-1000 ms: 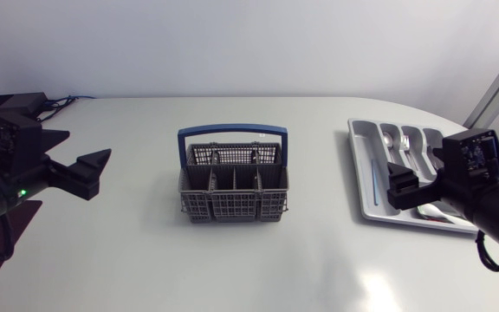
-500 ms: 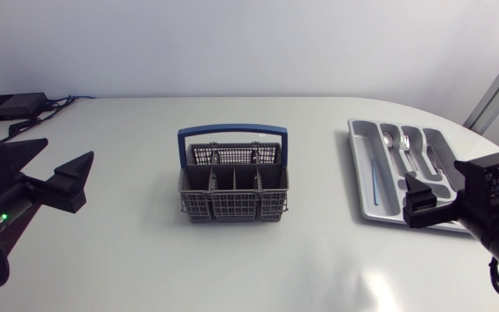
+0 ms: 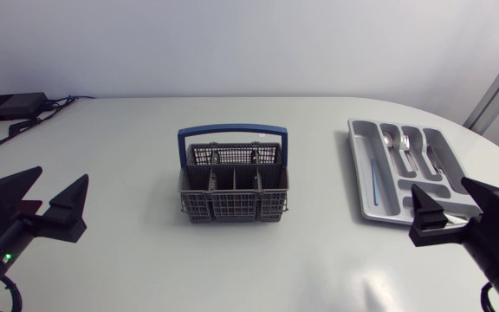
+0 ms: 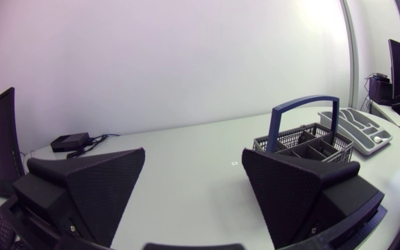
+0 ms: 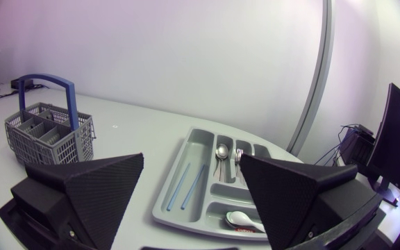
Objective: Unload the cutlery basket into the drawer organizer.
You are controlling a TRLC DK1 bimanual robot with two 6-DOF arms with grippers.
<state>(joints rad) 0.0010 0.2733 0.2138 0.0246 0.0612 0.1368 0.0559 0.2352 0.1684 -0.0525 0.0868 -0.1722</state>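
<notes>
The grey cutlery basket (image 3: 232,186) with a blue handle stands at the table's middle, and its compartments look empty from above. It also shows in the left wrist view, the basket (image 4: 304,142) ahead and to one side of my left gripper (image 4: 193,156). The grey drawer organizer (image 3: 364,169) lies at the right, holding a spoon (image 3: 390,141), forks and blue sticks (image 3: 372,178). My left gripper (image 3: 57,182) hangs open near the front left, far from the basket. My right gripper (image 3: 442,189) stands open just in front of the organizer (image 5: 176,208), with nothing between its fingers.
A black box (image 3: 11,106) with cables sits at the back left corner. In the right wrist view the basket (image 5: 47,132) stands far off to the side of the organizer.
Both arms have drawn back toward the table's front corners. The right gripper has come off the organizer. Both grippers stay open and empty.
</notes>
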